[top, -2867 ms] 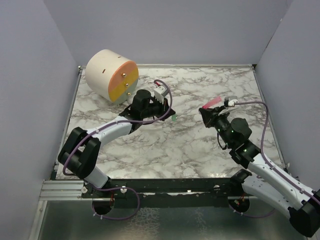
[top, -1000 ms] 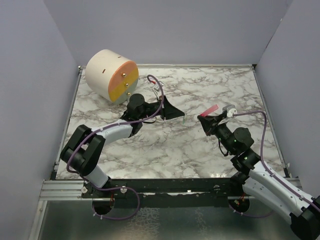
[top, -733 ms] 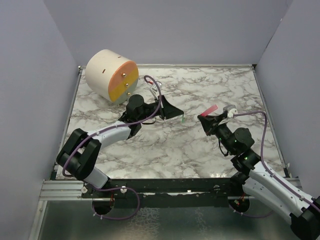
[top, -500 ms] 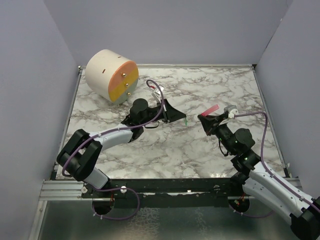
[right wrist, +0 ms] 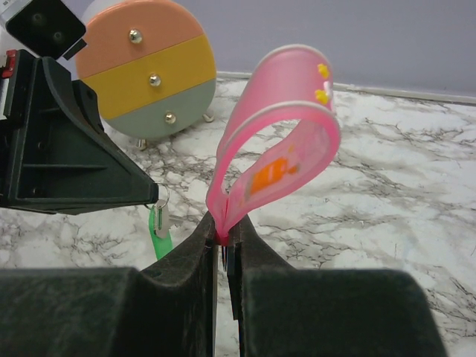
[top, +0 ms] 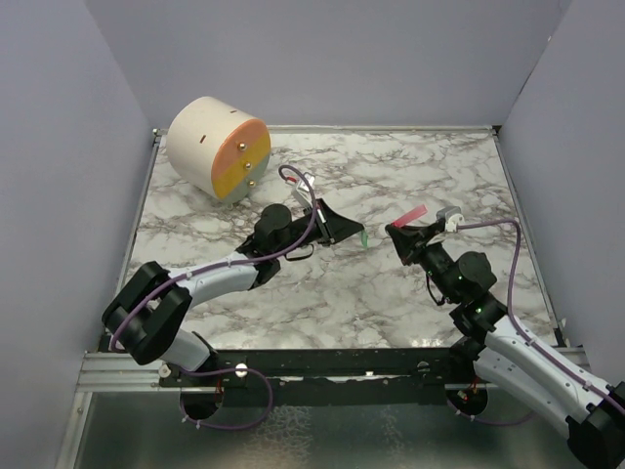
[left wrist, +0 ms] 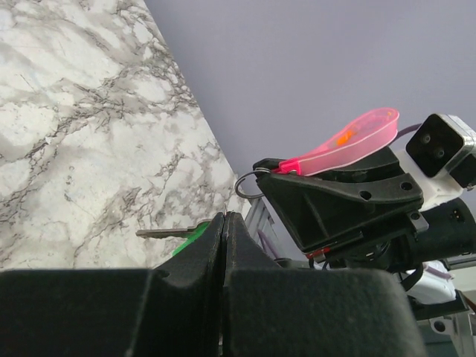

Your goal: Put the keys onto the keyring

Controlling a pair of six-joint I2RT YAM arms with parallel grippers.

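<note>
**Moving right: left gripper (left wrist: 224, 223) carrying green key (right wrist: 160, 230)**

Its closed jaws are clamping the key just beside the keyring (left wrist: 249, 184). The right gripper (right wrist: 223, 239) is pinching the keyring's pink tag (right wrist: 275, 149) above the marble table (top: 322, 293).

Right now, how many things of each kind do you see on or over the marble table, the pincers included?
Green key: 1
Pink keyring: 1
Striped drum: 1
Pincers: 2, the left pincer and the right pincer
Total: 5
</note>
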